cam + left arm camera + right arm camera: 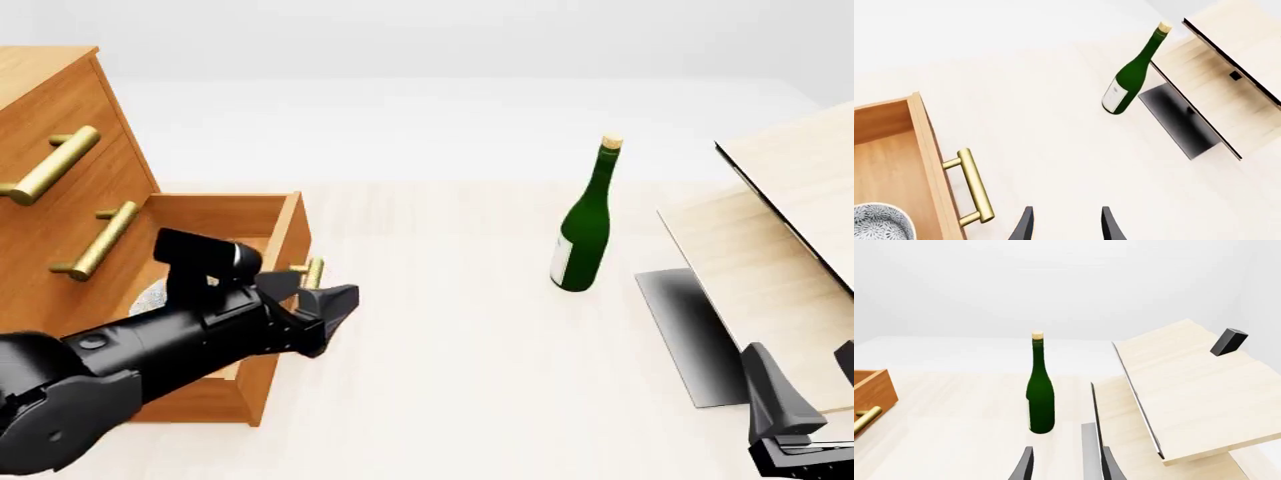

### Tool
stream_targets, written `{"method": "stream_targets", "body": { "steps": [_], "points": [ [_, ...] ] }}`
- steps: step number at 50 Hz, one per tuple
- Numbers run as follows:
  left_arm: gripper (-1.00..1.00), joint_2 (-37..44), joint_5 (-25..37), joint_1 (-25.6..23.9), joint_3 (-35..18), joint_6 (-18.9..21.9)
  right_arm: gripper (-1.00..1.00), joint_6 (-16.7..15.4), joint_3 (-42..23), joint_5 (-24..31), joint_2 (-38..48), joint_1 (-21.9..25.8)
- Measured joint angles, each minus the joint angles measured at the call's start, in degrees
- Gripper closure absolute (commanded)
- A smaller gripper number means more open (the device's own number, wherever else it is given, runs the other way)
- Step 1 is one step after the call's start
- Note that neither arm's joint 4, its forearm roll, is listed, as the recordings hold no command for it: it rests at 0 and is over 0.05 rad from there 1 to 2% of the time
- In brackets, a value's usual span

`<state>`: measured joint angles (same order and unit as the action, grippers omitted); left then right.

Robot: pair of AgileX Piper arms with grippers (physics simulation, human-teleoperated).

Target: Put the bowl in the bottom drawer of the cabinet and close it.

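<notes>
While bowl (877, 223) sits inside open bottom drawer (894, 165), left gripper (331, 300) hangs by its handle (974, 186).
Both claws spread, empty; right gripper (1066, 462) faces bottle (1040, 390).

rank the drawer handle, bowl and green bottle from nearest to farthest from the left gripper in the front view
From the left gripper:
1. Bottom drawer handle, just above and behind the fingers, on the open drawer's front.
2. Bowl, inside the open drawer to the left, mostly hidden by the arm.
3. Green bottle, standing upright far to the right.

Warm matt wood on the cabinet (54, 110), polished brass handle (974, 187) — glossy green glass bottle (583, 228), speckled glazed bowl (879, 222).
</notes>
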<state>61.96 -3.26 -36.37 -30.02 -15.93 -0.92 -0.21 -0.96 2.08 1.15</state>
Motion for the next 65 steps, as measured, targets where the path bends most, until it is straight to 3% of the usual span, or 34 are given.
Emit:
{"method": "stream_targets", "body": {
  "steps": [46,65],
  "points": [
    [-1.00,11.05,-8.37,-2.41,4.80,-7.63,-1.00,0.00,0.00,0.00,0.00,0.00],
    [-1.00,15.96,-11.33,-0.31,6.26,-10.47,-1.00,0.00,0.00,0.00,0.00,0.00]
  ]
}}
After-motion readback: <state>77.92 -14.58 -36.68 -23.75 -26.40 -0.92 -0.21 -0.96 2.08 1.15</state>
